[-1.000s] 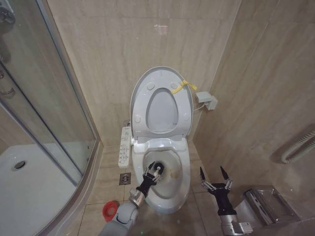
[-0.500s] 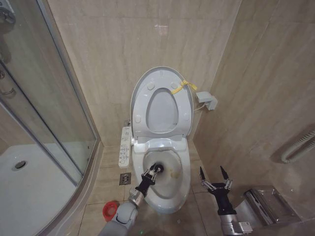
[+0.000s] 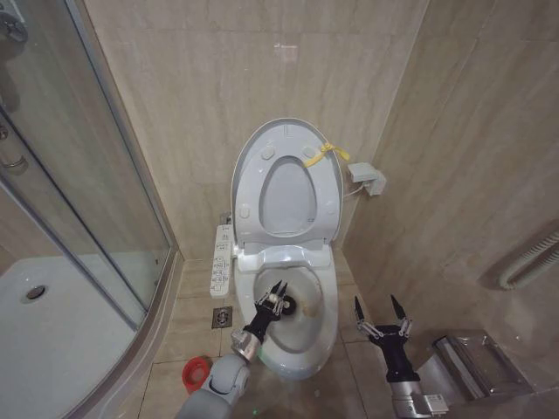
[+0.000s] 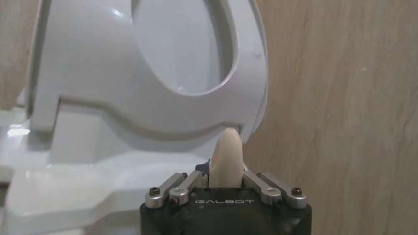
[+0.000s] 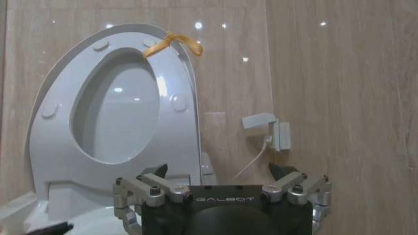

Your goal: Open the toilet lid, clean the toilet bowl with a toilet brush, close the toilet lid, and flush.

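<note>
Toilet lid is found raised, leaning against the tiled wall together with the ring seat, a yellow ribbon tied at its edge. Opening is therefore judged complete.

Toilet bowl is exposed below it, with the button panel along the side nearer the shower glass. A brownish mark is noted inside the bowl at the basin's right side.

The left gripper is positioned over the bowl opening, reaching in from the near rim. In the left wrist view a pale, slim handle is seen clamped between its fingers; this is taken to be the toilet brush. The brush head can be made out as a dark round shape inside the bowl. The red holder stands on the floor beside the bowl, near the robot's left arm.

The right gripper is held idle beside the bowl, apart from it, with its fingers spread and nothing between them.

The step in hand is assessed as scrubbing of the bowl. The next move is judged to require the brush being carried across the stained area under a firm grasp, clear of the raised seat and lid.
</note>
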